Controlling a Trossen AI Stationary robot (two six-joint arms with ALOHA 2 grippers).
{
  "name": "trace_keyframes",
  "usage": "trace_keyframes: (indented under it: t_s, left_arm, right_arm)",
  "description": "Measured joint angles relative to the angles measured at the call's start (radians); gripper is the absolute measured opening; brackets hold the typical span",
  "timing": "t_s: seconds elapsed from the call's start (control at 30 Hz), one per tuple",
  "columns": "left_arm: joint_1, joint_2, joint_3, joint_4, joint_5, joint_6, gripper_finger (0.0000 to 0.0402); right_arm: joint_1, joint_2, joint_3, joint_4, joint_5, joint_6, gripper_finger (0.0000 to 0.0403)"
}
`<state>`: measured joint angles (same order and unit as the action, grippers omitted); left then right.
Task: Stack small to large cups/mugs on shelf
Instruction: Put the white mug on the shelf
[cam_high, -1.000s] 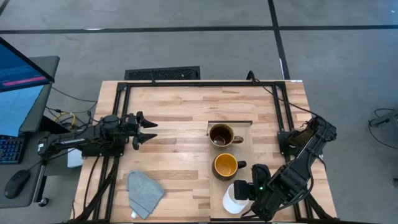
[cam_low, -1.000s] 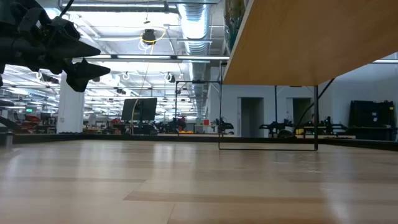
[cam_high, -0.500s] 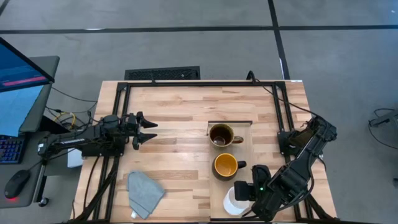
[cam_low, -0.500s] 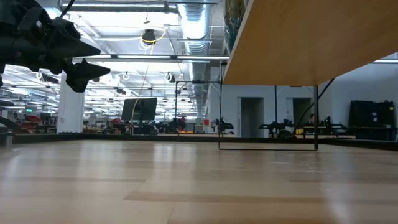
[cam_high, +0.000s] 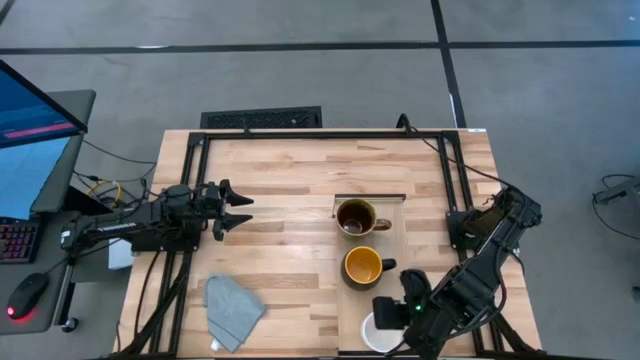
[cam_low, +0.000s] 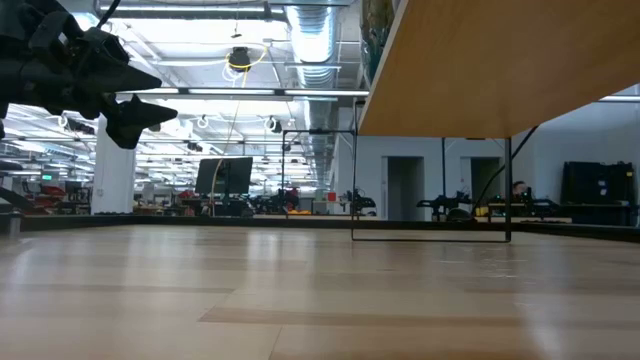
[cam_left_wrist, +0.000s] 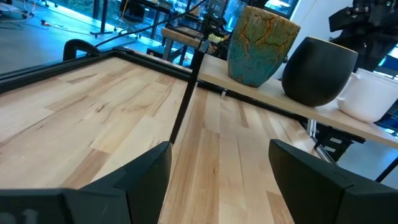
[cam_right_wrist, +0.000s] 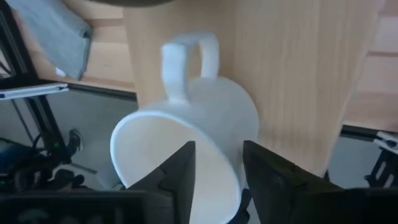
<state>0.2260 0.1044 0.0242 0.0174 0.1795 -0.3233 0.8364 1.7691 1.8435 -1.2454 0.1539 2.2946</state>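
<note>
Right gripper is seen over the near end of the shelf, fingers slightly parted either side of the white mug rim, apparently no clamp; mug sits on the shelf, likely placed last in line. Yellow mug and brown mug are lined up beyond. Left gripper is parked open over the table, well apart

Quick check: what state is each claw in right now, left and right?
Left claw: open, holding nothing, above the striped wooden tabletop.
Right claw: fingers part-spread astride the small plain white handled mug's rim; grip cannot be told.
</note>
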Motion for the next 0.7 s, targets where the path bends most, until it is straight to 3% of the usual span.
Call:
trace_keyframes:
  t_s: [0.7]
  left_arm:
    - [0.000,0.000,0.000,0.000,0.001,-0.038,0.0261]
  right_arm:
    - [-0.007,0.000,0.000,0.100,0.004,0.000,0.0155]
